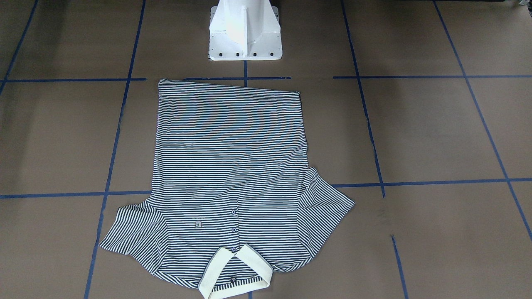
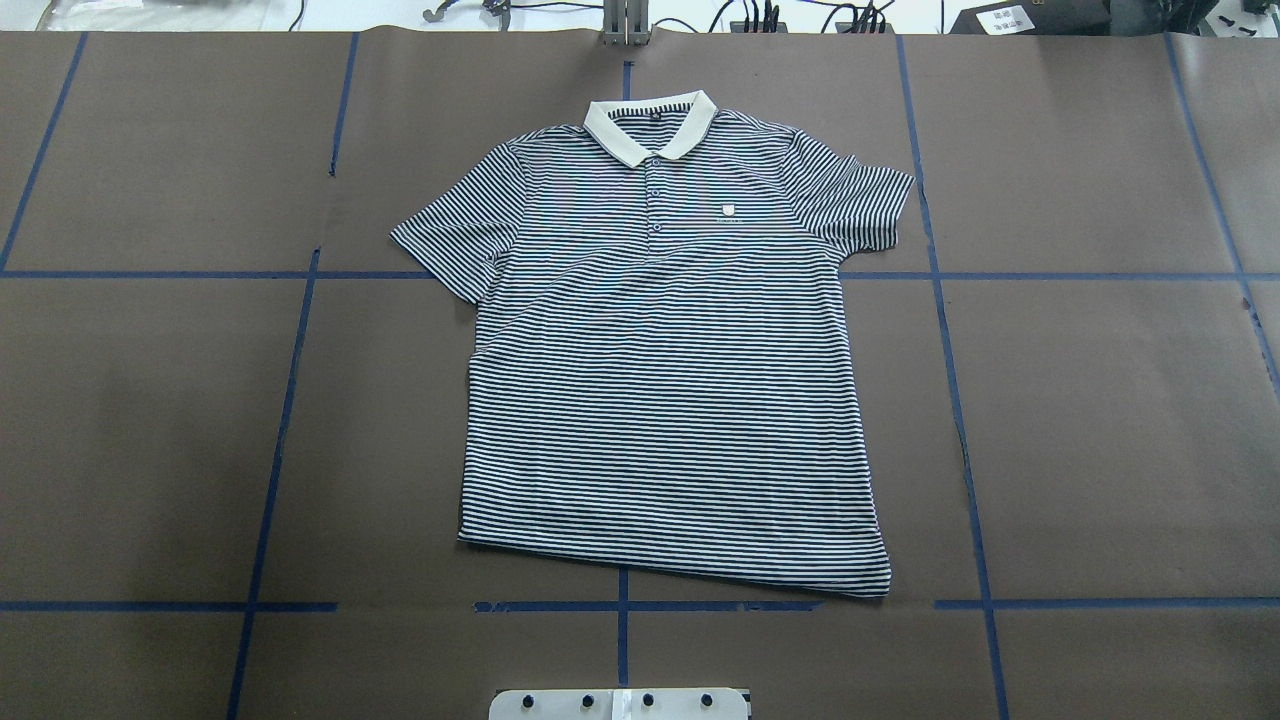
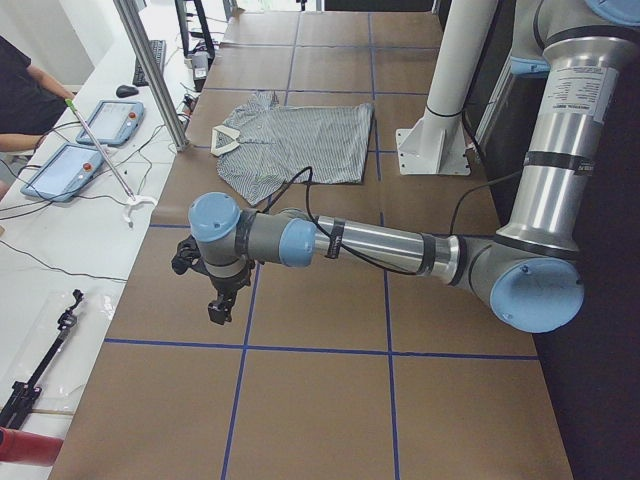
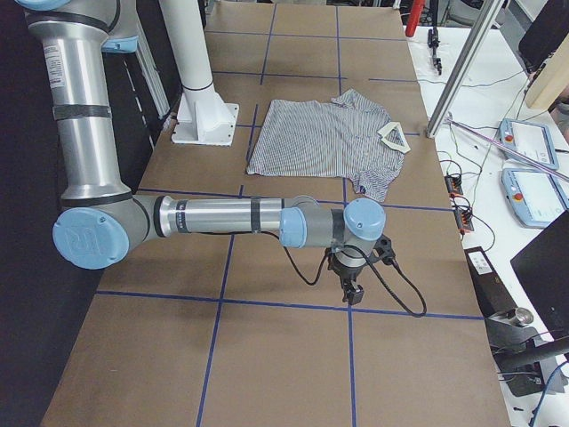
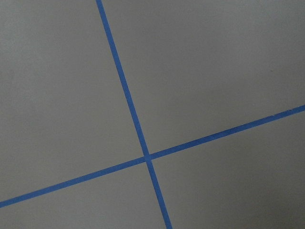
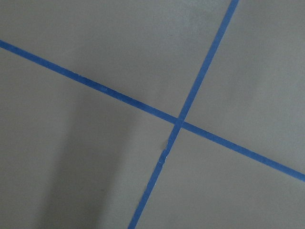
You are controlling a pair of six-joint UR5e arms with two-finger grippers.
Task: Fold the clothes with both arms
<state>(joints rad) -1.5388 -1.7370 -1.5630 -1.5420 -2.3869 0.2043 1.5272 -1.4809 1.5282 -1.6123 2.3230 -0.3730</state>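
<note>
The clothes are one navy-and-white striped polo shirt [image 1: 228, 166] [image 2: 665, 380], spread flat and face up mid-table, sleeves out, with the cream collar [image 2: 650, 125] at the far edge from the robot. In the exterior left view my left gripper [image 3: 220, 305] hangs over bare table, well away from the shirt [image 3: 300, 140]. My right gripper [image 4: 353, 292] hovers over bare table at the other end, also apart from the shirt [image 4: 320, 133]. Both are open. Both wrist views show only brown table and crossing blue tape.
The white pedestal base [image 1: 245, 33] [image 2: 620, 703] stands just behind the shirt's hem. Blue tape lines [image 2: 290, 400] grid the brown table. A side bench holds tablets [image 3: 110, 120], cables and tools; a person's arm [image 3: 25, 95] rests there.
</note>
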